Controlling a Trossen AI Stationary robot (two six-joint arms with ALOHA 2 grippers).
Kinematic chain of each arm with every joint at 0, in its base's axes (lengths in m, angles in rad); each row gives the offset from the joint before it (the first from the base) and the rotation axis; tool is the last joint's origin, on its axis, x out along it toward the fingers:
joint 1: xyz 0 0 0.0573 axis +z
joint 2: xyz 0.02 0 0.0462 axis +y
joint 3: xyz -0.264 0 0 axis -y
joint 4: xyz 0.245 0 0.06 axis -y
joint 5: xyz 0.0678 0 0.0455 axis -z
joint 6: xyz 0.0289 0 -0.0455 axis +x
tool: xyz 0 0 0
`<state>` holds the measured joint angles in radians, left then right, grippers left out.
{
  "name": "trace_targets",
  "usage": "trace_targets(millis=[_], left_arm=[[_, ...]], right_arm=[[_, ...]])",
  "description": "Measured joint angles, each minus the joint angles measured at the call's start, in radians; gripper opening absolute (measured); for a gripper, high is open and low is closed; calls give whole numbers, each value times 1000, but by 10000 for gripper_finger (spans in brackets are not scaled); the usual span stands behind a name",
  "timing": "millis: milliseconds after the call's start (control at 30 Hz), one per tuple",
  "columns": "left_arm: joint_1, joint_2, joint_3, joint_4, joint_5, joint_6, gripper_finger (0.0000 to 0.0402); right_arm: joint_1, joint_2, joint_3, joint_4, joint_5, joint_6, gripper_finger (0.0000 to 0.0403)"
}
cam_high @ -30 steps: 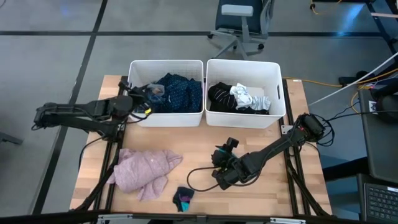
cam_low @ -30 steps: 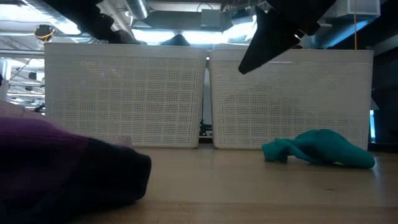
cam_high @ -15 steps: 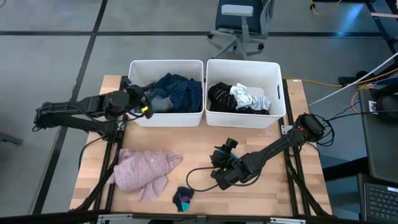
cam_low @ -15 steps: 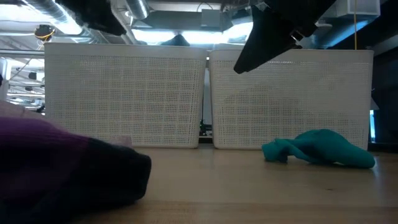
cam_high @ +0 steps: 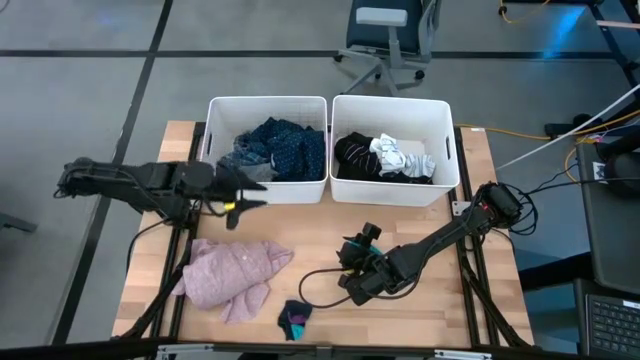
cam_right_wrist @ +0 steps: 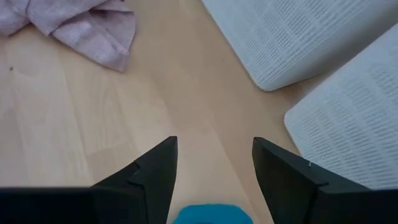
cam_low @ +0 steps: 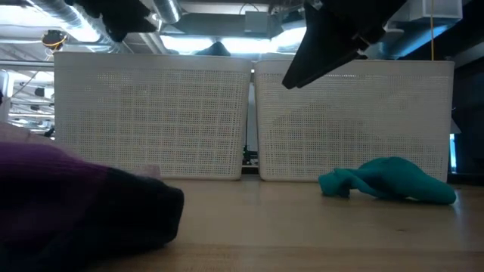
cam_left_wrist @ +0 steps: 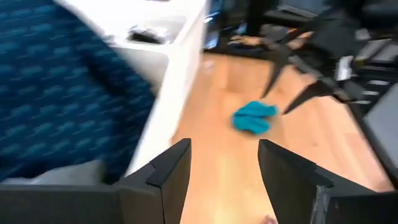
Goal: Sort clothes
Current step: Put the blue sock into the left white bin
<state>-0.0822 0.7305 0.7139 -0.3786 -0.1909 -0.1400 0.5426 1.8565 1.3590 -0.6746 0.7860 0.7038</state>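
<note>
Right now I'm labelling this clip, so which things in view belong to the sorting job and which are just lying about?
Part of the job:
pink fuzzy top
small teal sock
navy dotted cloth
black and white pieces
two white bins
left hand, open
right hand, open

Just lying about:
office chair
cables

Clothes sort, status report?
Left gripper open, empty, at left bin's front wall. Right gripper open above teal sock. Pink top unsorted on table. Nothing blocking.
</note>
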Motion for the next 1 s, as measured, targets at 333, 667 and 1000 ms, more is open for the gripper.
trace_targets(millis=[333,667,1000], left_arm=[[-153,65,-113,199,-11,-15,177],[-214,109,-140,214,-67,-63,177],[-217,184,-140,288,-84,-34,177]], right_arm=[[3,-11,2,-104,-269,132,209],[61,10,-84,-215,-349,366,209],[29,11,-281,23,-348,362,153]])
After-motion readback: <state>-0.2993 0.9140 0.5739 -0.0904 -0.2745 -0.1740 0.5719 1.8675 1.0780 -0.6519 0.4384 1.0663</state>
